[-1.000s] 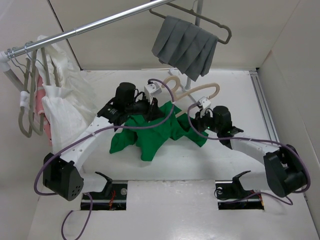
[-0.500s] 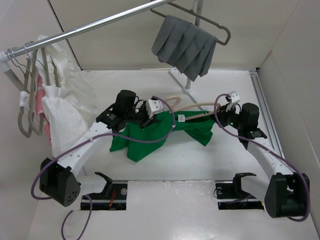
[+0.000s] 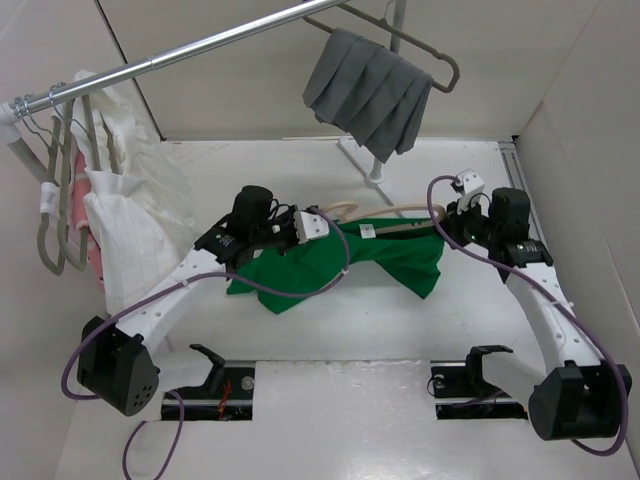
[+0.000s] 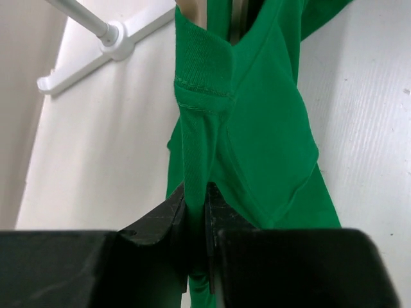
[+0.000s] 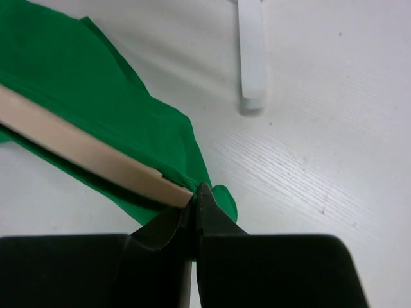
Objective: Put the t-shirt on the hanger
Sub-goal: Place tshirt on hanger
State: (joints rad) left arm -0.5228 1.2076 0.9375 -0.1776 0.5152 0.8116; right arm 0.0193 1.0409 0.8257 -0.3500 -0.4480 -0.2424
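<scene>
The bright green t-shirt hangs stretched between my two grippers above the table. The cream hanger lies along its far edge, partly inside the fabric, with its hook near the left gripper. My left gripper is shut on a fold of the t-shirt just below the ribbed collar. My right gripper is shut on the t-shirt's edge, right at the end of the hanger arm. I cannot tell whether the jaws also pinch the hanger.
A metal rail crosses the top left. A grey hanger with grey pleated cloth hangs on it above the far table. White garments hang at the left. A white stand foot lies behind the shirt. Walls close both sides.
My right gripper has moved right and back, pulling the t-shirt out along the hanger. My left gripper has shifted slightly down with its fold. The shirt went from bunched to stretched.
</scene>
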